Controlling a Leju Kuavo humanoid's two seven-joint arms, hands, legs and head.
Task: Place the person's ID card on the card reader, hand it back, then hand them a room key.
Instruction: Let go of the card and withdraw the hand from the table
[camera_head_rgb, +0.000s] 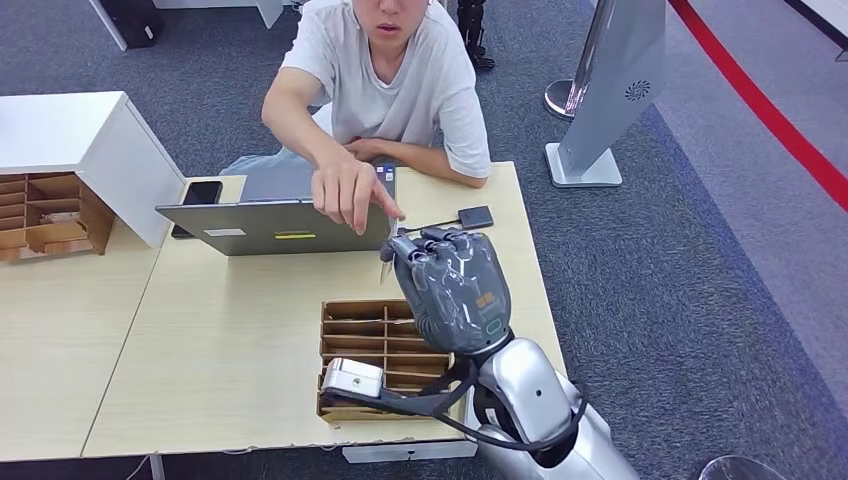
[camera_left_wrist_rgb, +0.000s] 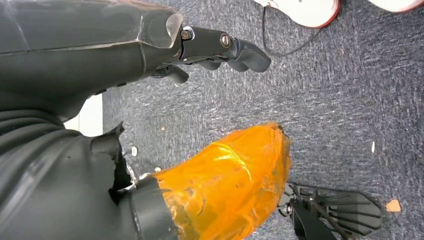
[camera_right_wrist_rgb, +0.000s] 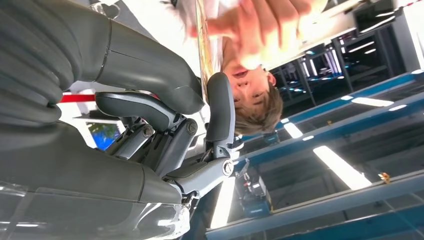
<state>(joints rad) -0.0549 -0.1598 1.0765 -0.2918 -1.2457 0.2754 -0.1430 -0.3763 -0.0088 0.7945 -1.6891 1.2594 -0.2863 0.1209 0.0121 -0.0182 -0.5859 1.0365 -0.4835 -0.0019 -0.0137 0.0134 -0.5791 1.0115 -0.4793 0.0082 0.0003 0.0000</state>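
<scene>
Card (camera_right_wrist_rgb: 202, 45) edge-on, pinched in right hand (camera_head_rgb: 452, 285), face unreadable

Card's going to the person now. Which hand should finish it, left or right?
Right. The right hand is raised over the table, pinching the card edge-on just below the person's reaching hand. The left hand hangs over the carpet.

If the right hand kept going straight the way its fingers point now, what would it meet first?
Most likely the person's hand, reaching down just beyond the right hand, which pinches a thin card. The laptop sits close beside that line; depth is unclear.
</scene>
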